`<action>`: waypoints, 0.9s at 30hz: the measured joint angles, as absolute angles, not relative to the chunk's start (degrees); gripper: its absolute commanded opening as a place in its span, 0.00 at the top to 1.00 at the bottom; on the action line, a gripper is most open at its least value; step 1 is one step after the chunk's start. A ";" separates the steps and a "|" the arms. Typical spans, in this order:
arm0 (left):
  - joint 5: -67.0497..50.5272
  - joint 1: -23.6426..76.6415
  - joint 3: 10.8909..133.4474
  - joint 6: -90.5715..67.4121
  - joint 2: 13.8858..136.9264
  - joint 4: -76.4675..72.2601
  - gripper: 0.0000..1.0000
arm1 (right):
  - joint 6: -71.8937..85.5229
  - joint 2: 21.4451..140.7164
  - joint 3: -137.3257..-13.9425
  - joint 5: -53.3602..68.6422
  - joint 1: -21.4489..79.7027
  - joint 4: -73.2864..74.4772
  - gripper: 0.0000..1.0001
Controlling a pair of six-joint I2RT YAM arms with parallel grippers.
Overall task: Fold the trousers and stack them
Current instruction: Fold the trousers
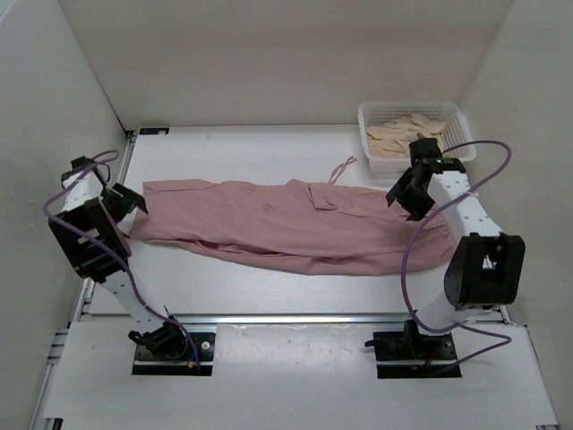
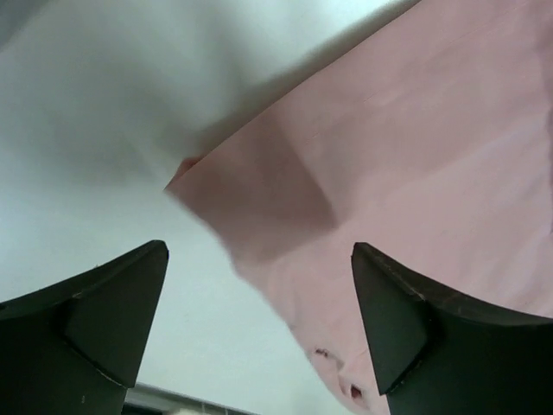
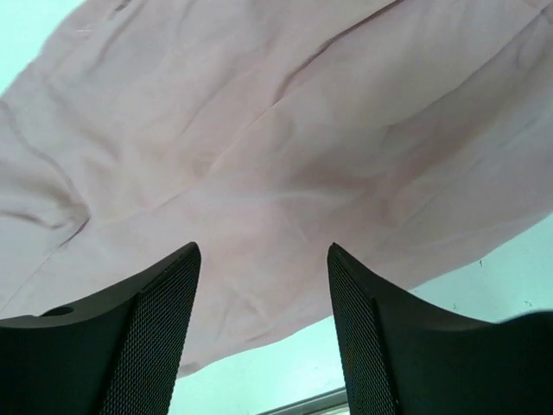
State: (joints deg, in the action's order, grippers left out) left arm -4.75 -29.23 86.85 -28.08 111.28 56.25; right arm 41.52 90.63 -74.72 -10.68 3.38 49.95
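The dusty-pink trousers (image 1: 286, 224) lie stretched flat across the table from left to right, a pocket flap (image 1: 322, 199) near their middle and a thin drawstring (image 1: 341, 167) trailing toward the back. My left gripper (image 1: 125, 199) hovers open over the left end of the trousers (image 2: 415, 164), nothing between its fingers (image 2: 117, 307). Over the right end of the trousers (image 3: 259, 147) my right gripper (image 1: 407, 197) stands open too, holding nothing, with its fingers (image 3: 160, 328) above the cloth.
A white basket (image 1: 452, 112) holding beige folded cloth stands at the back right, just behind the right arm. White walls close in the table on the left, right and back. A metal rail (image 1: 295, 318) runs along the near edge.
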 measured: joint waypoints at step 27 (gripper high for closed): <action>-4.43 -23.99 89.21 -32.56 115.09 53.78 0.90 | 35.83 65.67 -70.37 -15.33 1.56 59.48 0.21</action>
